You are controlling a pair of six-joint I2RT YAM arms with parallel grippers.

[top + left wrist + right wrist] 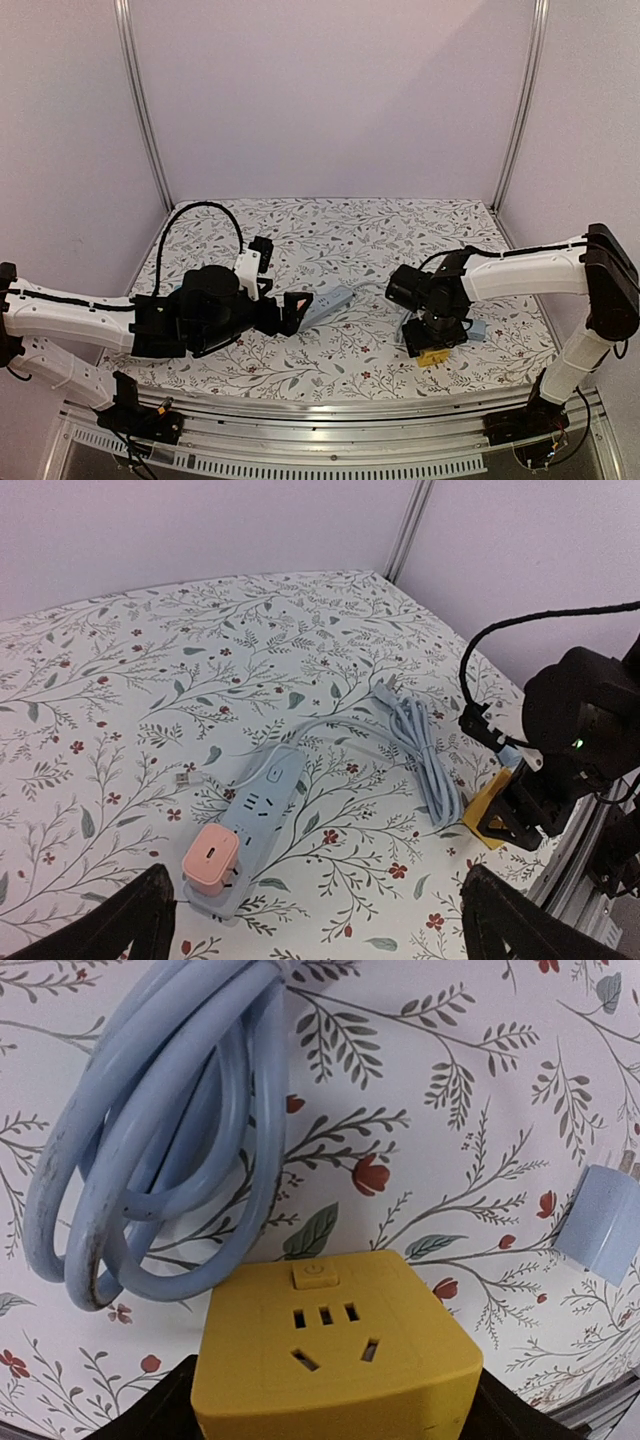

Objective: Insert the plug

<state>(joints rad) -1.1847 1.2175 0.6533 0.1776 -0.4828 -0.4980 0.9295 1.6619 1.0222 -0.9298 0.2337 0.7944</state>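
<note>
A pale blue power strip [262, 810] lies on the flowered cloth [120, 650], and a pink charger plug [211, 860] sits on its near end. My left gripper [315, 920] hovers just short of that end, open and holding nothing; from above, the left gripper [295, 312] points at the strip [330, 302]. A yellow socket cube [335, 1350] rests on the cloth with its sockets facing up. The right gripper [335, 1400] is open around the cube, one finger to each side. The strip's pale blue plug [600, 1225] lies loose to the cube's right.
The strip's coiled blue cable [160, 1130] lies against the cube's far left corner. A small USB connector [190, 776] rests left of the strip. The table's near right edge and metal rail [600, 850] run close behind the right gripper [432, 345].
</note>
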